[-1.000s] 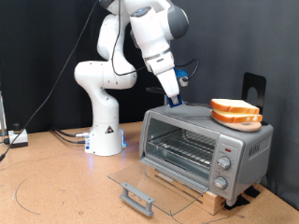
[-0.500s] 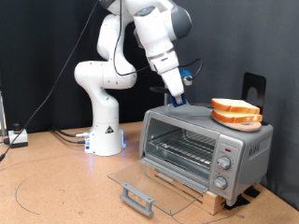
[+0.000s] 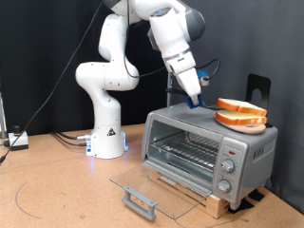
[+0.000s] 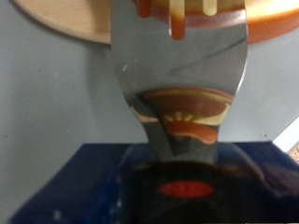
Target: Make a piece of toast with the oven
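on top of the oven (image 3: pixel 204 142): two bread slices stacked, top one the toast (image 3: pixel 240 106), near the exterior view's right end of the roof. oven door (image 3: pixel 152 190) already down and flat on the surface (image 3: pixel 57 190), rack (image 3: pixel 185 152) bare inside, so no bread in yet. pincer (image 3: pixel 195 99) low over the roof, just beside the slices on the exterior view's left, pointing down at them. in the wrist view, slices (image 4: pixel 149 14) right ahead past the held spatula's shiny blade (image 4: pixel 177 75). pincer is clenched; spatula held between the fingers. step in hand, as a guess: going for the top slice to pick it up. calls for sliding the spatula's blade under only the top slice, a firm grip on the handle, and care not to push the stack off the far side of the roof.
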